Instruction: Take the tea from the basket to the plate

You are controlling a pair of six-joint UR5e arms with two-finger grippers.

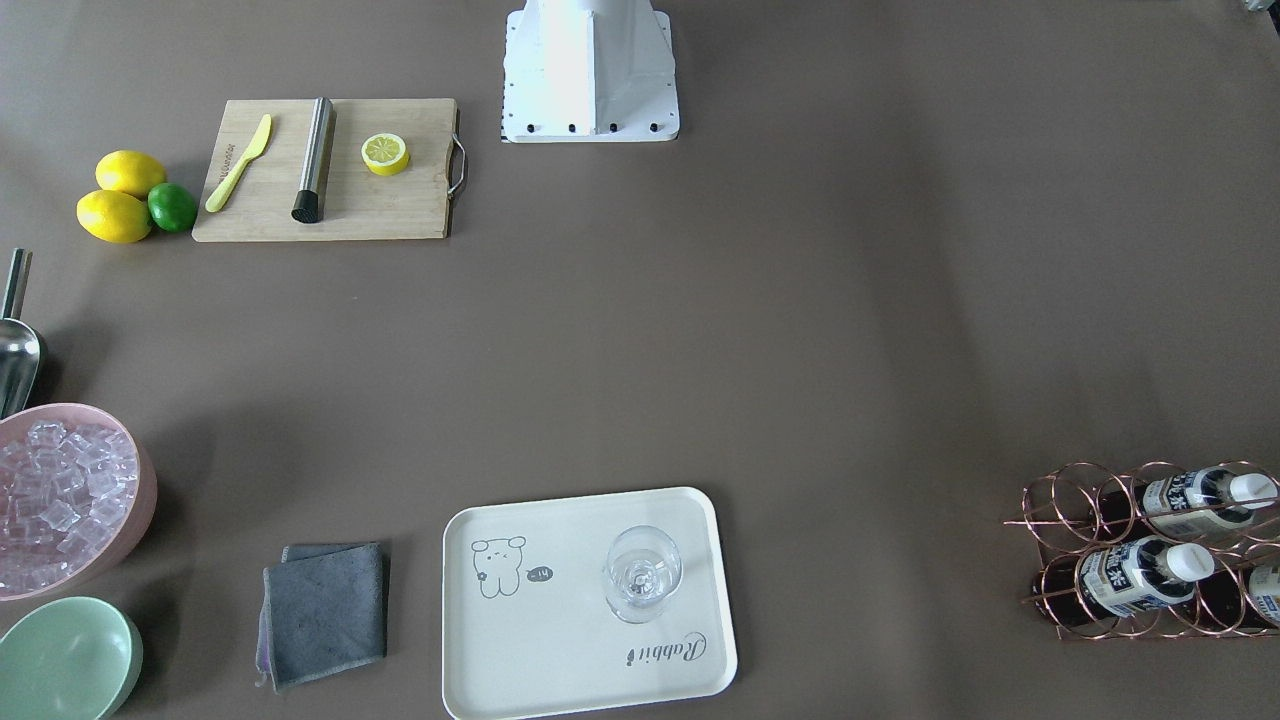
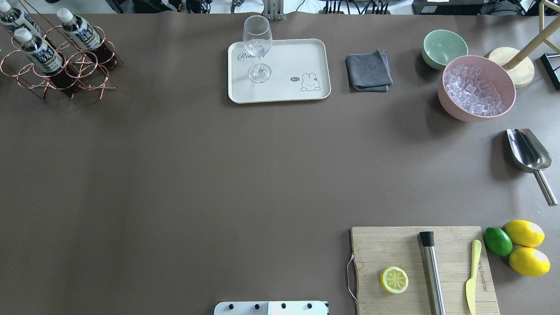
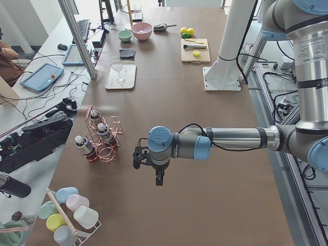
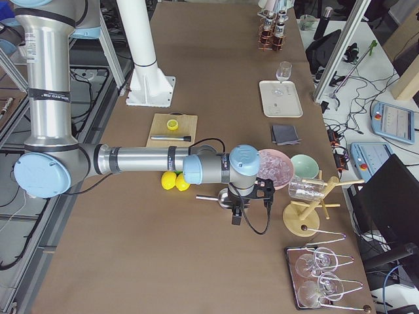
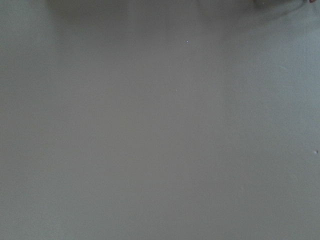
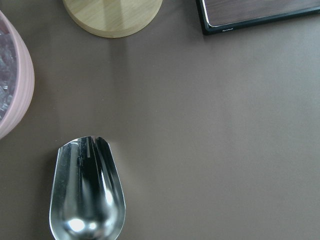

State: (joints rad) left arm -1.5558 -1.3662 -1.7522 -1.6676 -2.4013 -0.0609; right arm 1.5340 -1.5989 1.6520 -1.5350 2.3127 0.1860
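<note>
since all three bottles stand in the basket [image 2: 83,65] at the table's far left corner, and the plate [image 2: 288,57] holds only a wine glass [image 2: 258,48], we judge that the task has not yet begun: the step in hand is the reach for a bottle. the tea [image 2: 79,34] we would pick is the one on the plate's side of the basket, leaning in its ring with the capped end up. the left gripper [image 3: 138,156] hangs over bare table near the basket, on the robot's side of it, and its wrist camera sees nothing but plain surface; we cannot tell whether its fingers are spread or pressed together. the right gripper [image 4: 264,190] hovers at the other end, above the scoop [image 6: 87,192] beside the pink bowl [image 2: 477,87] of ice, and there too we cannot tell.

the next move, as we see it, calls for the left arm to come over the bottle's top, take the neck or body, and lift along its tilt so the ring does not drag the light carrier along; then set it on the plate's bare half, away from the glass.

the table [image 2: 218,175] wears a smooth matte brown sheet; basket and plate lie well apart along its far edge. beyond that edge we see a desk with a tablet [image 3: 43,77], cables and a metal post [image 3: 77,36].
</note>
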